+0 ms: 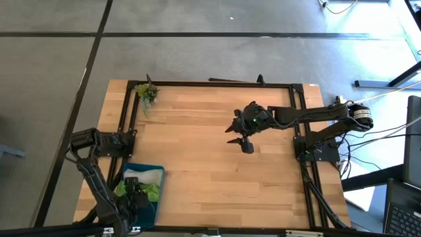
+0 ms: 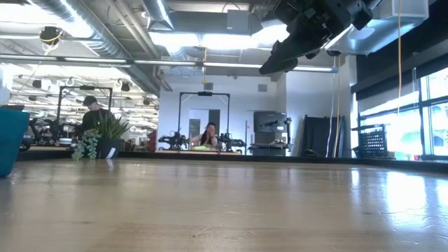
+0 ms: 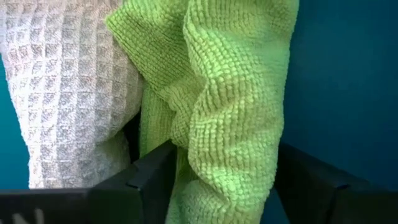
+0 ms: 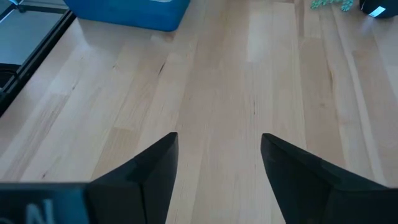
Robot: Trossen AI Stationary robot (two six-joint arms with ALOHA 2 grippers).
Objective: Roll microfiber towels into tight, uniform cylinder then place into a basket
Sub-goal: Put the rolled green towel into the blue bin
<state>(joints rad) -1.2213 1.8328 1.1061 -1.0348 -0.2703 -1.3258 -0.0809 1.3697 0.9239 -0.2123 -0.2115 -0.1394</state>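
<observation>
The teal basket stands at the table's near left corner. Inside it lie the light grey waffle towel and the lime green towel, side by side and touching. My left gripper points down into the basket, open, with one finger on either side of the green towel. My right gripper hangs open above the bare table's middle, with nothing between its fingers. My left gripper comes at the green towel from above, fingers pointing down, one on each long side of the bunched cloth. The cloth reaches up to both fingers. I cannot tell whether they touch it. The towel rests in the basket.
A small green plant sprig sits at the far left corner. A black frame runs along the table's edges. The wooden top between the basket and my right arm is bare. People and equipment show in the room behind, in the low view.
</observation>
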